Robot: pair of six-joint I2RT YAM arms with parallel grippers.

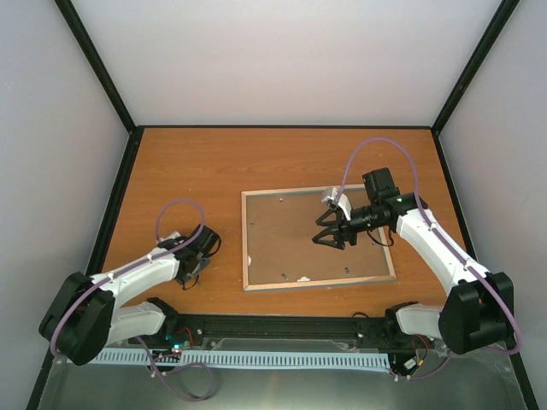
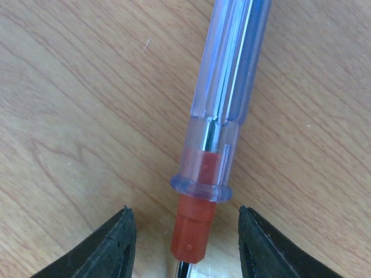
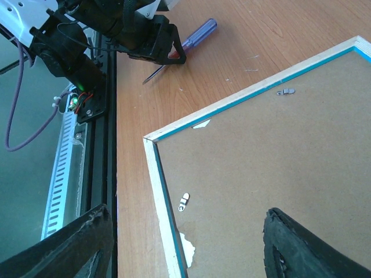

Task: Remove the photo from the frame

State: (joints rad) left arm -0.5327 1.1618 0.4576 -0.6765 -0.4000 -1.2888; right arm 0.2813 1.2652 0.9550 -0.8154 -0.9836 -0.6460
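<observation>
Frame (image 1: 291,191) flat mid-table (image 1: 188,171), back up, brown backing board (image 1: 282,239) filling it. Photo hidden from me. Right gripper (image 1: 328,243) above backing, jaws wide, holding nothing. Left gripper (image 2: 186,240) well left of frame, jaws apart either side of screwdriver (image 2: 229,98); I see gaps both sides, no grip.

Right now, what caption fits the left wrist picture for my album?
A blue-handled screwdriver lies on the wooden table between the open left gripper's fingers.
</observation>
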